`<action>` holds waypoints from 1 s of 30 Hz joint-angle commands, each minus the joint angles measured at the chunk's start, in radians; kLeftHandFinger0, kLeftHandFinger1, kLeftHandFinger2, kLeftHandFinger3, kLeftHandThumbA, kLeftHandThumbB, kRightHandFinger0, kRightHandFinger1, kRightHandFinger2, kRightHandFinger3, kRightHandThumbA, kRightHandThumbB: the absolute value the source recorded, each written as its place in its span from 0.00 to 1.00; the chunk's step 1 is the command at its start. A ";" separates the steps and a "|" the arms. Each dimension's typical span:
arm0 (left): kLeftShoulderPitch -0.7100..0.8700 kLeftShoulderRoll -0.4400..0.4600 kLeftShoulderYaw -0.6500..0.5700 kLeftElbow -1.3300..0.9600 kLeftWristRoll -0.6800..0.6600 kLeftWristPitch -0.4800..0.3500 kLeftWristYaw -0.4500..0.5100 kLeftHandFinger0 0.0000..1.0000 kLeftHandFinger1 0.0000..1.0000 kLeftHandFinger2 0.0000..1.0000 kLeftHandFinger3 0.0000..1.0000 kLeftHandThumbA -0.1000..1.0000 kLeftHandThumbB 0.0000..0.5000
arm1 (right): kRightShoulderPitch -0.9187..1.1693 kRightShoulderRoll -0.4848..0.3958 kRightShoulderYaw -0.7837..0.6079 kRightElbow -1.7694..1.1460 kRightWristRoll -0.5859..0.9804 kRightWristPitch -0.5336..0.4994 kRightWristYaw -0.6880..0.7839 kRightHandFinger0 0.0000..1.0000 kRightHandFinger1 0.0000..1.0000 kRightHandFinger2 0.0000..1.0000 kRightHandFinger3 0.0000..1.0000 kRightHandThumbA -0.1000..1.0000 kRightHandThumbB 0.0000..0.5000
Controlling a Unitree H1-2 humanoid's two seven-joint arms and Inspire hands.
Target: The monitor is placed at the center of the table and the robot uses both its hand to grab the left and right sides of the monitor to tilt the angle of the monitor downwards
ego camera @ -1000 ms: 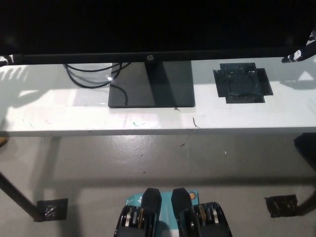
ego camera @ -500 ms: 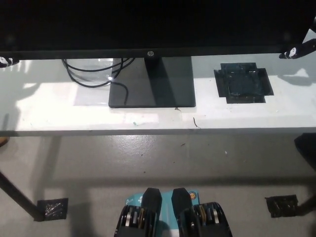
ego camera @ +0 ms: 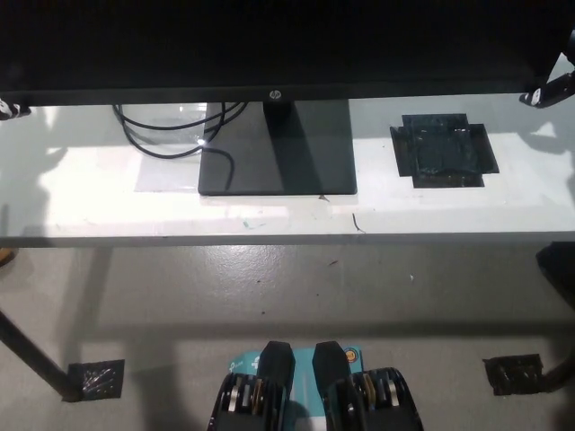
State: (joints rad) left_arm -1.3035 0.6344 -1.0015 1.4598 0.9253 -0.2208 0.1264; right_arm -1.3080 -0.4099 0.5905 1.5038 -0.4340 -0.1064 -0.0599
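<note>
Since a second ago the monitor's (ego camera: 269, 45) lower bezel has been climbing toward the top of the head view, exposing more of the stand's neck, while the square base (ego camera: 277, 148) is sitting where it was near the middle of the bench (ego camera: 72, 193); I'm reading that as the panel changing tilt under my two-sided hold. My left robot hand (ego camera: 9, 109) is showing only as a white sliver at the monitor's left lower corner, by the bench's left end, and my right robot hand (ego camera: 550, 92) is showing as a dark tip with a white mark at the right lower corner, over the bench's right end. Both are sitting against the screen's sides, but so little of either is in view that I cannot tell whether they are clamping the frame or just pressing on it. I'm keeping them at opposite ends so the force stays even and the base does not twist or skate. Black cables (ego camera: 162, 135) are looping behind the base toward the back left, and a dark taped patch (ego camera: 443, 150) is lying toward the back right, both clear of my hands.
</note>
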 commanded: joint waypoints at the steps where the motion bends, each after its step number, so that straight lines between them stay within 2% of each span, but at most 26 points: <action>1: -0.230 -0.087 -0.023 -0.042 0.084 0.158 0.269 1.00 1.00 1.00 1.00 0.91 0.80 | -0.214 0.131 0.038 -0.078 -0.091 -0.123 -0.280 1.00 1.00 1.00 1.00 0.75 1.00; 3: -0.221 -0.089 -0.019 -0.041 0.081 0.165 0.270 1.00 1.00 1.00 1.00 0.93 0.79 | -0.202 0.131 0.034 -0.079 -0.092 -0.123 -0.289 1.00 1.00 1.00 1.00 0.73 1.00; 10: -0.191 -0.084 0.019 -0.044 0.058 0.156 0.281 1.00 1.00 1.00 1.00 0.92 0.79 | -0.172 0.130 0.012 -0.090 -0.086 -0.148 -0.311 1.00 1.00 1.00 1.00 0.77 1.00; 11: -0.138 -0.075 0.131 -0.061 -0.059 0.103 0.226 1.00 1.00 1.00 1.00 0.92 0.77 | -0.107 0.101 -0.057 -0.145 -0.017 -0.249 -0.280 1.00 1.00 1.00 1.00 0.78 1.00; 13: -0.101 -0.066 0.212 -0.084 -0.122 0.059 0.176 1.00 1.00 1.00 1.00 0.92 0.74 | -0.051 0.073 -0.099 -0.205 0.013 -0.298 -0.256 1.00 1.00 1.00 1.00 0.75 1.00; 14: -0.093 -0.063 0.235 -0.090 -0.128 0.048 0.165 1.00 1.00 1.00 1.00 0.92 0.73 | -0.036 0.066 -0.111 -0.221 0.017 -0.307 -0.251 1.00 1.00 1.00 1.00 0.75 1.00; 16: -0.002 -0.028 0.347 -0.154 -0.221 -0.009 0.090 1.00 1.00 1.00 1.00 0.98 0.72 | 0.099 -0.001 -0.176 -0.412 0.082 -0.332 -0.153 1.00 1.00 1.00 1.00 0.77 1.00; 18: 0.091 0.010 0.424 -0.251 -0.278 -0.046 0.060 1.00 1.00 1.00 1.00 0.97 0.71 | 0.225 -0.057 -0.226 -0.620 0.154 -0.285 -0.049 1.00 1.00 1.00 1.00 0.82 1.00; 20: 0.172 0.040 0.475 -0.367 -0.306 -0.026 0.015 1.00 1.00 1.00 1.00 0.97 0.71 | 0.322 -0.094 -0.256 -0.766 0.182 -0.251 -0.023 1.00 1.00 1.00 1.00 0.86 1.00; 21: 0.282 0.076 0.544 -0.543 -0.380 0.015 -0.049 1.00 1.00 1.00 1.00 0.97 0.72 | 0.406 -0.133 -0.279 -0.894 0.227 -0.230 0.015 1.00 1.00 1.00 1.00 0.90 1.00; 23: 0.427 0.109 0.663 -0.771 -0.539 0.069 -0.148 1.00 1.00 1.00 1.00 0.88 0.72 | 0.515 -0.183 -0.310 -1.059 0.276 -0.189 0.055 1.00 1.00 1.00 1.00 0.91 1.00; 24: 0.489 0.123 0.695 -0.862 -0.584 0.096 -0.175 1.00 1.00 1.00 1.00 0.87 0.69 | 0.558 -0.203 -0.325 -1.116 0.298 -0.180 0.066 1.00 1.00 1.00 1.00 0.92 1.00; 26: 0.641 0.154 0.776 -1.061 -0.691 0.126 -0.207 1.00 1.00 1.00 1.00 0.83 0.55 | 0.664 -0.239 -0.371 -1.248 0.377 -0.162 0.097 1.00 1.00 1.00 1.00 0.91 1.00; 28: 0.736 0.167 0.829 -1.180 -0.739 0.135 -0.211 1.00 1.00 1.00 1.00 0.84 0.51 | 0.736 -0.254 -0.408 -1.321 0.392 -0.156 0.083 1.00 1.00 1.00 1.00 0.95 1.00; 30: 0.809 0.169 0.867 -1.261 -0.770 0.143 -0.218 1.00 1.00 1.00 1.00 0.86 0.50 | 0.803 -0.266 -0.443 -1.405 0.412 -0.130 0.081 1.00 1.00 1.00 1.00 0.96 1.00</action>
State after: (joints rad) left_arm -0.8358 0.6551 -0.5204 0.9900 0.7708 -0.1757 0.1183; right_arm -0.7892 -0.4862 0.3547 0.8820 -0.3706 -0.1486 -0.1425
